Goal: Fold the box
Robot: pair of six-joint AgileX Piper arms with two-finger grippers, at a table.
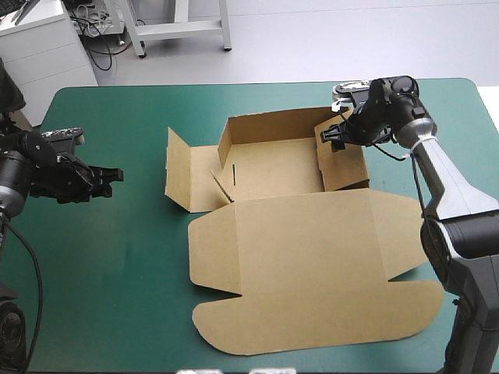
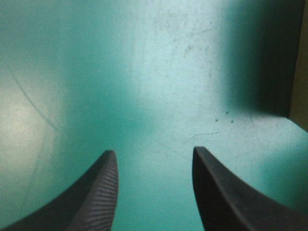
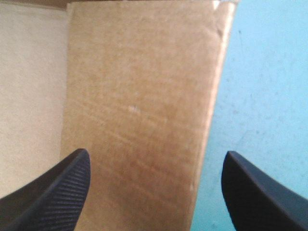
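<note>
At the table (image 1: 117, 265), two spread end effectors (image 1: 115, 176) (image 1: 330, 137) flank one box (image 1: 304, 234).

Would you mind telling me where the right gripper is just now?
In the high view the right gripper hangs open over the raised right wall of the box, near its far right corner.
</note>
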